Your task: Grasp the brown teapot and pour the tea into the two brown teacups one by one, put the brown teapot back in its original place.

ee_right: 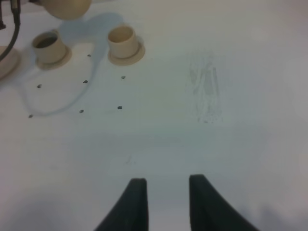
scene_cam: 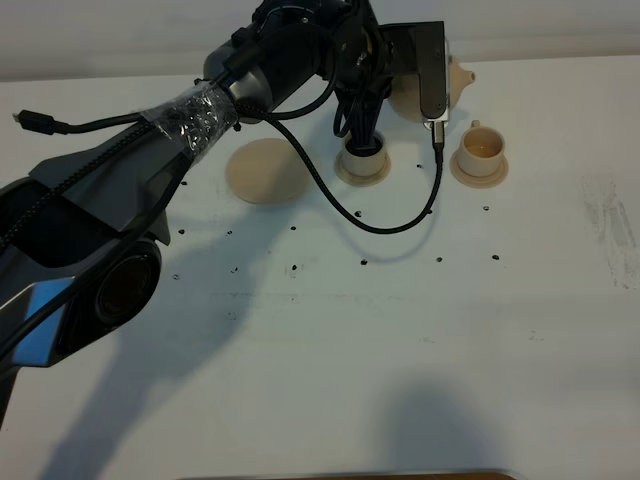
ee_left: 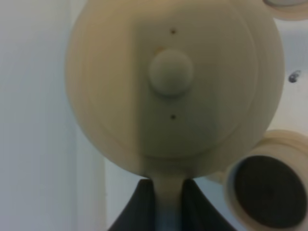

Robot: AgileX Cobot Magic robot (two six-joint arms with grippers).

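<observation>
1. The brown teapot (ee_left: 171,96) hangs above the table (scene_cam: 400,350) near its far edge, its handle clamped in the left end effector (ee_left: 168,195).
2. The right-hand teacup (scene_cam: 480,150) appears to hold amber tea. The other teacup (scene_cam: 363,160) looks dark inside, either filled or shadowed.
3. The wide saucer (scene_cam: 266,170) lies bare, so returning the teapot is still to do.
4. The right end effector (ee_right: 166,185) is narrowly parted and empty.
</observation>
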